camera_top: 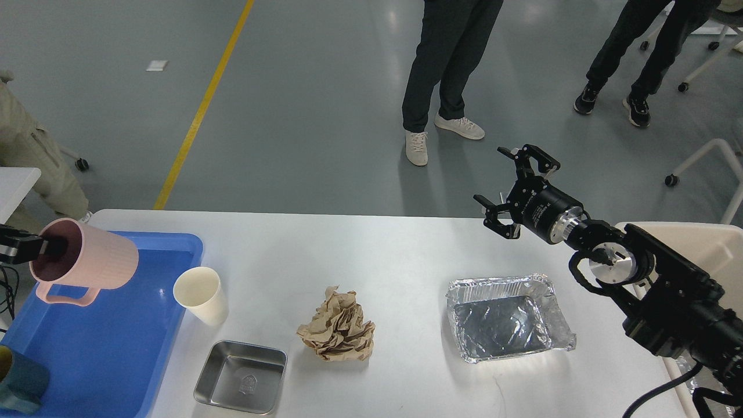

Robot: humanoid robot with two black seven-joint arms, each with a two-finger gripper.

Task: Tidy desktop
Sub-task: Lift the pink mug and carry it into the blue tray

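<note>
The white desktop (377, 249) holds a white paper cup (203, 296), a crumpled ball of brown paper (338, 334), a small steel dish (241, 377) and an empty foil tray (505, 319). My left gripper (26, 248), at the left edge, is shut on the rim of a pink ribbed mug (93, 261), held tilted on its side above the blue tray (116, 348). My right gripper (489, 174) is open and empty, raised above the table's far edge, beyond the foil tray.
A teal cup (20, 386) stands in the blue tray's near left corner. A beige bin (717, 244) stands beside the table's right edge. Two people (447, 69) stand on the floor beyond the table. A thin dark scratch (499, 395) marks the front of the desktop.
</note>
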